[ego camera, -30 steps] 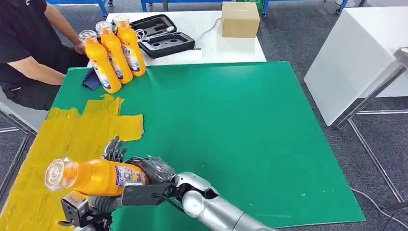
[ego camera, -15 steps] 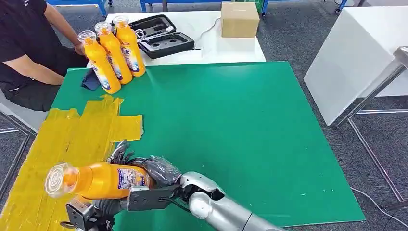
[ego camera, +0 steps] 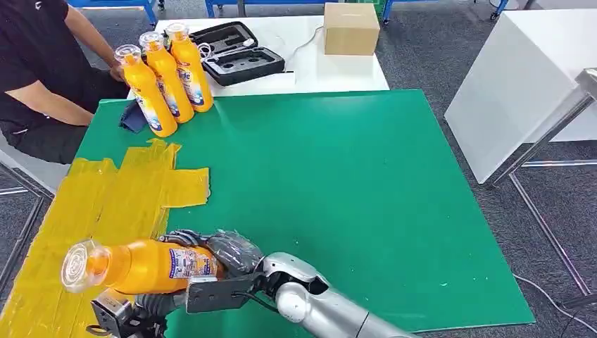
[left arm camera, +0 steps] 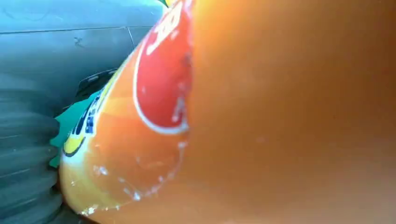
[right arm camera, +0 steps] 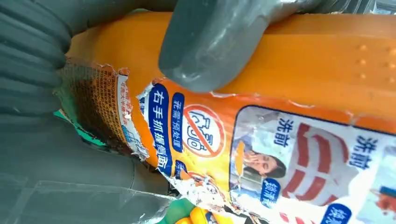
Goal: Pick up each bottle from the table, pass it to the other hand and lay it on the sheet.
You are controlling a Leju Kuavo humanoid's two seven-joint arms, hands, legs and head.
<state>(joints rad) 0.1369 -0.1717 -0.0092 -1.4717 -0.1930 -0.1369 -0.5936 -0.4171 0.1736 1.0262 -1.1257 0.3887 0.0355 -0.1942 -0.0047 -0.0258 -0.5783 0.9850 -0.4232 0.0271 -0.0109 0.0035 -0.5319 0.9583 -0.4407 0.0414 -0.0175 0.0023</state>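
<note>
**Bottle held flat over the yellow sheet, both hands at it**

Far left, a person in a black top (ego camera: 32, 63) sits at the corner of the table, one hand close to the three orange bottles (ego camera: 165, 74) standing upright in a tight row at the far edge of the green table (ego camera: 352, 197). A dark blue cloth (ego camera: 132, 116) lies just beside the nearest of them.

Down from there, the yellow sheet (ego camera: 105, 204) runs along the table's left side, its patches overlapping. Over its near end, the bottle (ego camera: 141, 266) is lying on its side in the air, clear cap pointing left toward the table's edge, base pointing right. It does not touch the sheet.

The left hand (ego camera: 130, 310) comes up from underneath the bottle, mostly hidden by it; its wrist camera is pressed right up against the orange body (left arm camera: 280, 116). Whether those fingers are closed on the bottle or merely beneath it, I cannot tell.

Moving right, the right hand (ego camera: 229, 252) is wrapped over the base end of the bottle, dark fingers curled over the top of it. Up close, the thick grey thumb (right arm camera: 219, 42) presses flat on the orange plastic just above the torn label (right arm camera: 196, 140), a firm grasp. The silver right arm (ego camera: 317, 310) reaches in low from the bottom right, forearm angled leftward across the green.

Beyond the green table, a white table (ego camera: 331, 67) carries an open black case (ego camera: 239, 53) and a cardboard box (ego camera: 350, 28).
</note>
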